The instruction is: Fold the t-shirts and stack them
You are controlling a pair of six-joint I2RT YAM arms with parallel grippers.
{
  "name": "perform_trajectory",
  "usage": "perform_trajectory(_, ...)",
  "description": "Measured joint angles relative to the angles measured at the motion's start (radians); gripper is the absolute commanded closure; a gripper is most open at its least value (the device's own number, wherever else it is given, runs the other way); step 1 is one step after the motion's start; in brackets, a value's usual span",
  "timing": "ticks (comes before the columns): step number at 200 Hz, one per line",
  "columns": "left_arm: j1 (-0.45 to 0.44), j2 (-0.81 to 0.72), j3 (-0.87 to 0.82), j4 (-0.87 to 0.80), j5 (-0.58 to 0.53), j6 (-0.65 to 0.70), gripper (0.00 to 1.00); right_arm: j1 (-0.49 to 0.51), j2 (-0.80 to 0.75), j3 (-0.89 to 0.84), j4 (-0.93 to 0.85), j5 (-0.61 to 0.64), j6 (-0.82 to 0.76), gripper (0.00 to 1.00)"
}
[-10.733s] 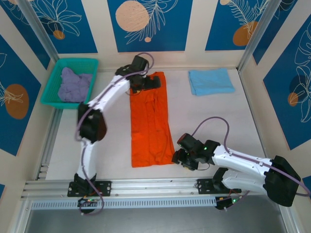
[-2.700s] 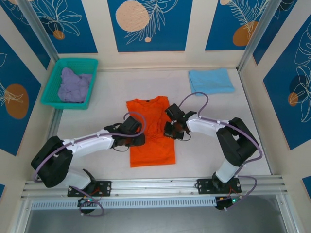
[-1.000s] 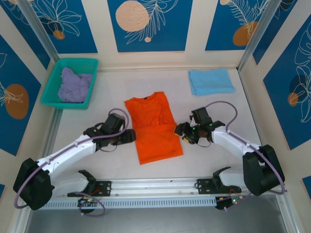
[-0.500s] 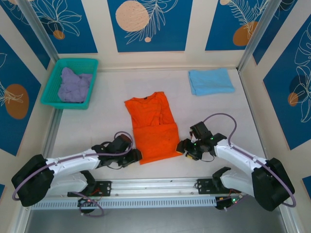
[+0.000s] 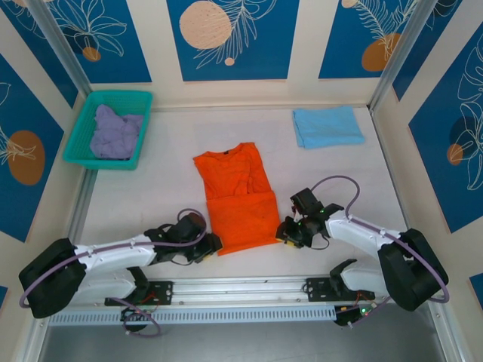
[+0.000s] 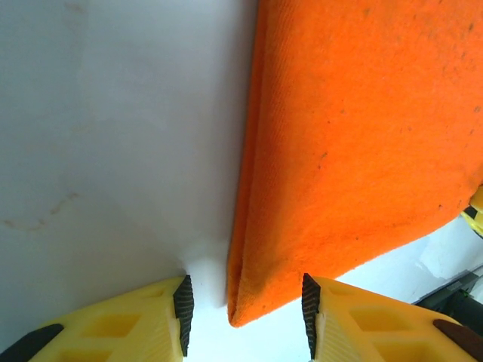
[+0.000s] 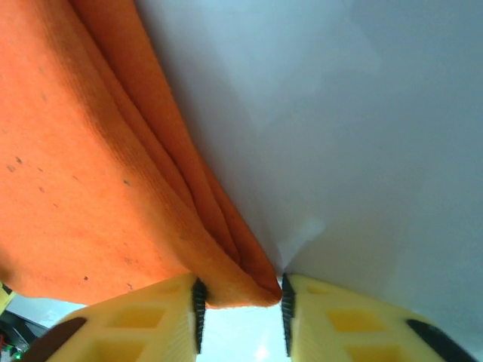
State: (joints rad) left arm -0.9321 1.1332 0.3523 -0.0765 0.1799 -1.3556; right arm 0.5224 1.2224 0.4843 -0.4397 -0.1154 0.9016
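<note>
both arms have slid to the orange shirt's (image 5: 240,200) near corners: right jaws are closing on one, left jaws open around theirs; another fold looks near.

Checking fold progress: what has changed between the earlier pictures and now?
The orange shirt, a long strip earlier, is now folded shorter. Both claws moved from its sides to its near corners; the right claw is closing on its corner, the left claw stands open around the other. The blue shirt, lavender shirt and basket stayed put.
</note>
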Motion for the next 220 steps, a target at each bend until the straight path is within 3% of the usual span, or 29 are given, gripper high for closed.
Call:
perform_trajectory(41,-0.055,0.01,0.031,-0.058,-0.027,-0.004,0.61,0.002,0.005,0.002,0.042,-0.001,-0.005,0.91)
perform_trajectory(145,-0.137,0.132,0.13,-0.139,-0.137,-0.008,0.7,0.022,0.005,0.002,0.055,0.0,-0.005,0.97)
perform_trajectory(200,-0.142,0.192,0.188,-0.216,-0.16,0.004,1.0,0.034,0.005,0.002,0.054,0.0,-0.006,1.0)
perform_trajectory(220,-0.146,0.208,0.219,-0.239,-0.177,0.027,1.0,0.04,0.005,0.005,0.047,0.003,-0.006,1.0)
